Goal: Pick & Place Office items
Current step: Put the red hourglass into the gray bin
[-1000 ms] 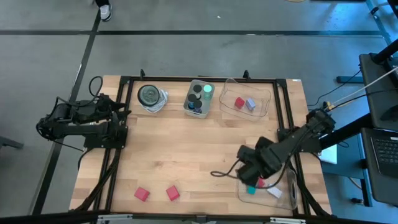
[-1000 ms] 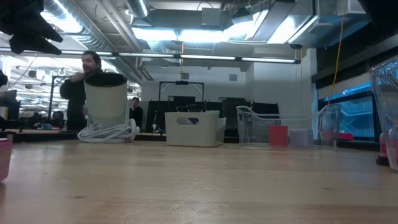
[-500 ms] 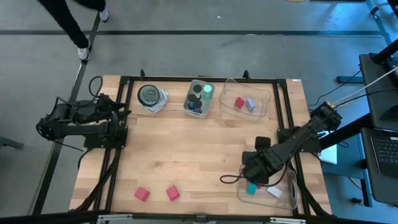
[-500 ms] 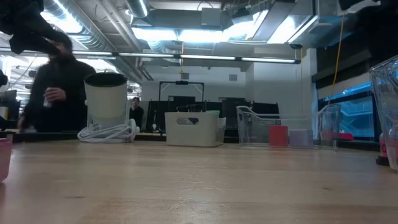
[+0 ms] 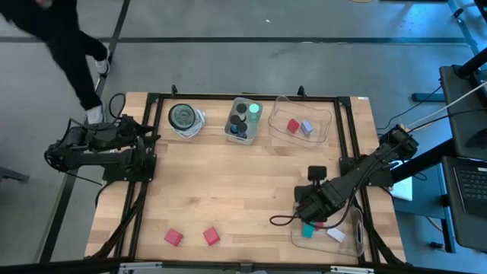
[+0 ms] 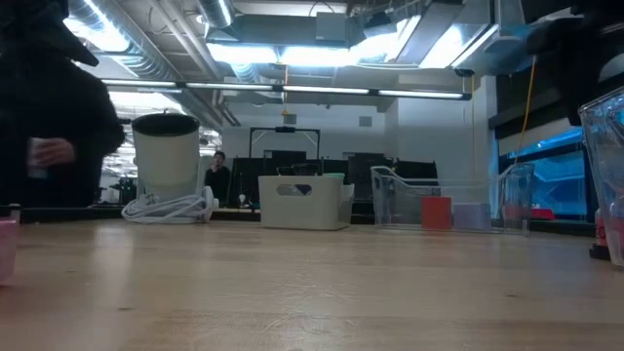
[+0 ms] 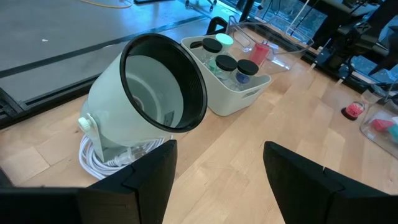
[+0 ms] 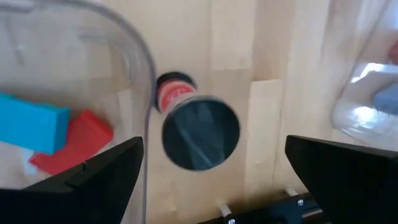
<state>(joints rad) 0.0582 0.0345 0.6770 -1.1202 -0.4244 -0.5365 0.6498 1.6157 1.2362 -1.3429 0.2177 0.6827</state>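
Observation:
My right gripper (image 5: 309,211) points down, open, at the far wall of the near right clear tray (image 8: 147,93). Below its fingers a short dark cylinder with a red end (image 8: 200,132) stands on the table just outside that wall, untouched. Inside the tray lie a teal block (image 8: 31,127), a red block (image 8: 73,144) and a white block (image 5: 335,236). Two red blocks (image 5: 173,237) (image 5: 211,237) lie near the front edge. My left gripper (image 7: 221,177) waits open at the table's left side.
At the far edge stand a tall whitish cylinder with a coiled white cord (image 5: 183,118), a white bin of dark cylinders with one green (image 5: 243,120), and a clear tray (image 5: 319,125) holding a red and a lavender block. A person walks beyond the far left corner (image 5: 68,46).
My right gripper has sunk toward the near right tray and rolled about its own pointing line, staying open. The person has walked along the floor beyond the table's far left corner.

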